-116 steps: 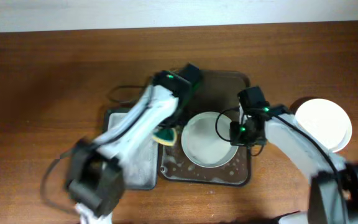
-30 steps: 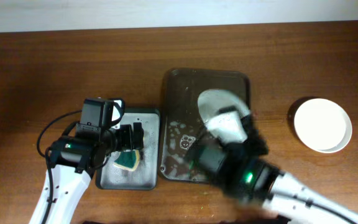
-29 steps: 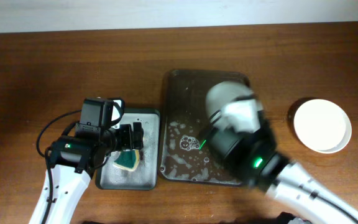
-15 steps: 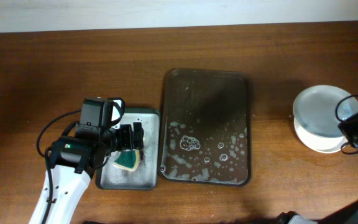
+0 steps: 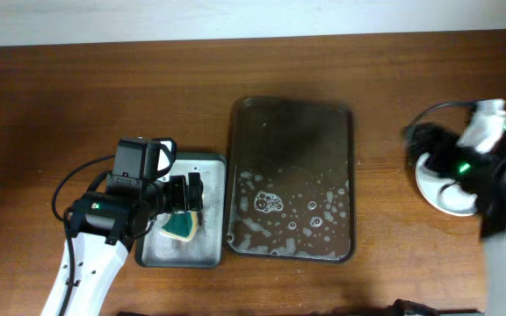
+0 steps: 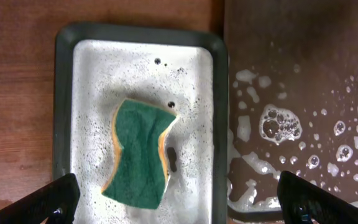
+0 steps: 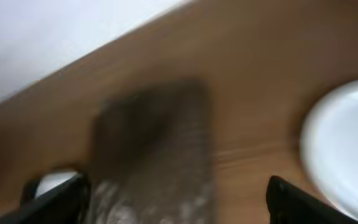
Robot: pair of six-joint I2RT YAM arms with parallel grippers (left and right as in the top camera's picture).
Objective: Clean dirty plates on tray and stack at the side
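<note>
Overhead looks straight down; left wrist close above the grey tray (image 6: 92, 81); right wrist (blurred) obliquely; all share the tray (image 5: 292, 140)

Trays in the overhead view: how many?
2. The dark brown tray sits mid-table, covered in suds. The smaller grey metal tray lies close beside it to its left, holding the green sponge. Nothing suggests a hidden one.

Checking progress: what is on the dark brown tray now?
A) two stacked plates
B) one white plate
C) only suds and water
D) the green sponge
C: the tray holds only foam and wet film; the sponge lies on the grey tray, and a white plate sits on the table.
</note>
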